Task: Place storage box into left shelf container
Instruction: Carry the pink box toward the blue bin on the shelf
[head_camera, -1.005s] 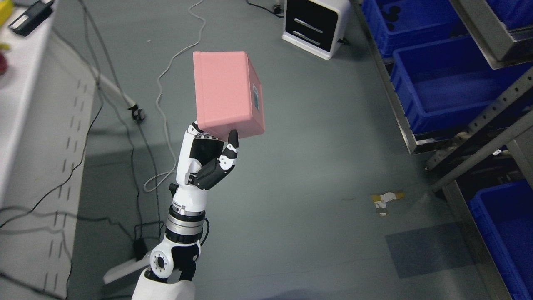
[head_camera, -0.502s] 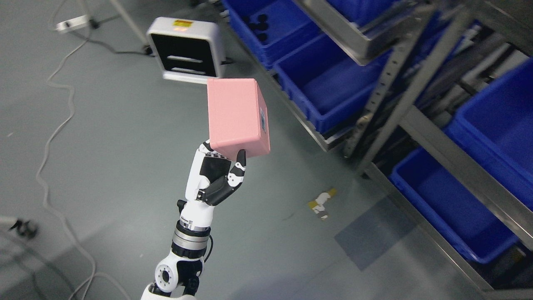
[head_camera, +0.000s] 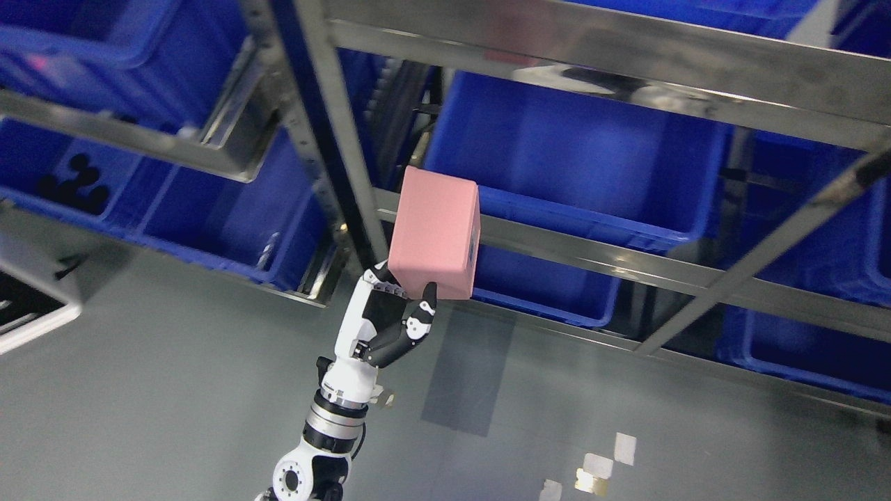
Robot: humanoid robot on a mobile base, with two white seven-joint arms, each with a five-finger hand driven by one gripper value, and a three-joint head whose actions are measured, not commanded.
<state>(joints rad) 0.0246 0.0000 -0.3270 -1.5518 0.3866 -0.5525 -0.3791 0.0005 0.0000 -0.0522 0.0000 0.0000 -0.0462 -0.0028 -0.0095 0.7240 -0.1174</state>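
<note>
Head view, left hand: your white-and-black fingered left hand (head_camera: 386,316) rises from the bottom edge left of the middle and grips the lower end of the box; the thumb (head_camera: 422,314) presses against its near bottom edge.
Head view, box: the pink rectangular storage box (head_camera: 434,232) is held upright in the air, above the hand, with a small label on its right side face, too small to read.
Head view, box position: you see it in front of the steel shelf frame, overlapping the horizontal rail (head_camera: 626,261) and just right of the perforated metal upright (head_camera: 341,149). It looks to be outside every bin, though depth is hard to judge here.
Head view, bins: a large blue plastic bin (head_camera: 592,160) sits directly behind and to the right of the box; another blue bin (head_camera: 230,216) lies to its left on a lower shelf, and a further blue bin (head_camera: 69,174) at far left holds small dark round items (head_camera: 73,184).
Head view, floor: grey floor (head_camera: 174,390) below, with pale tape scraps (head_camera: 598,463) at lower right and a white device corner (head_camera: 28,313) at the left edge.
</note>
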